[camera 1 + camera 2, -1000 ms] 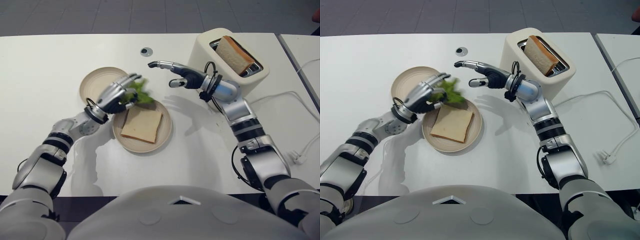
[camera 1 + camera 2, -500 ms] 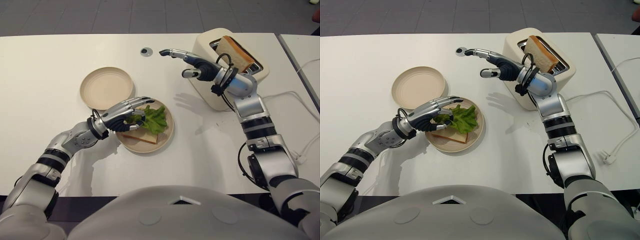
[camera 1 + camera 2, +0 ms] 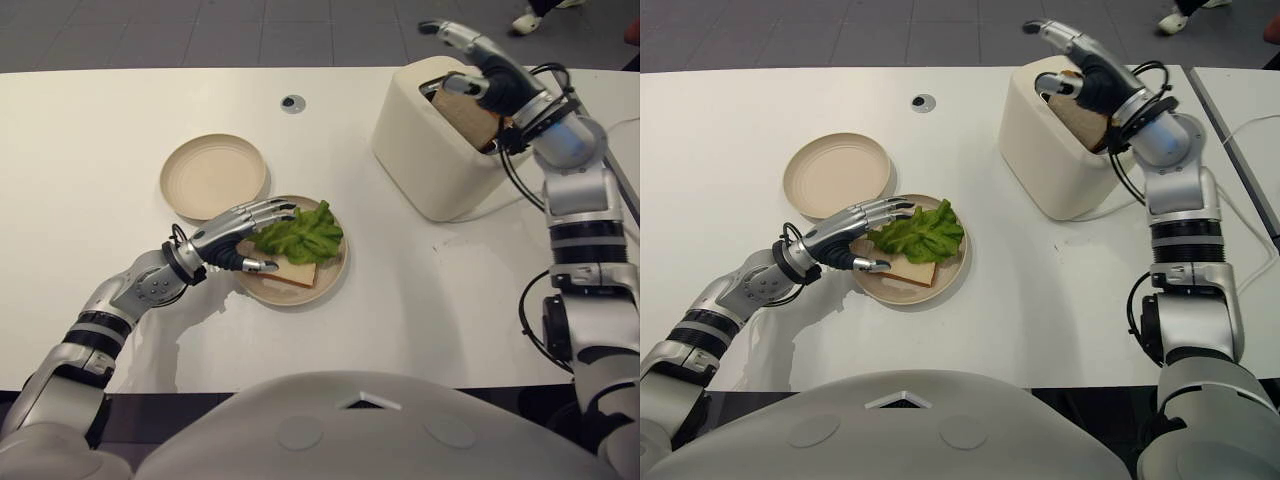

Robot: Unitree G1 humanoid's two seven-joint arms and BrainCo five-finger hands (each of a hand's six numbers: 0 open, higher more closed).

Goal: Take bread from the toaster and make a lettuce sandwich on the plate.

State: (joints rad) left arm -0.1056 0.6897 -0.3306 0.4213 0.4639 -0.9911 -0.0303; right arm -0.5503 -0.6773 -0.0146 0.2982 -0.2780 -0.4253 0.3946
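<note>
- Left hand is sitting at the plate's 9 o'clock edge, fingers loosely spread, tips touching the lettuce lying on the bread slice, gripping nothing.
- Right hand is hovering over the toaster at 2 o'clock, wide open above the toast.
- Worry: withdrawing fingers snagging the lettuce, or a shallow pinch dropping the toast.

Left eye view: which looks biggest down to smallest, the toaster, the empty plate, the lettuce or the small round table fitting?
1. toaster
2. empty plate
3. lettuce, slightly smaller than that plate
4. round table fitting
</note>
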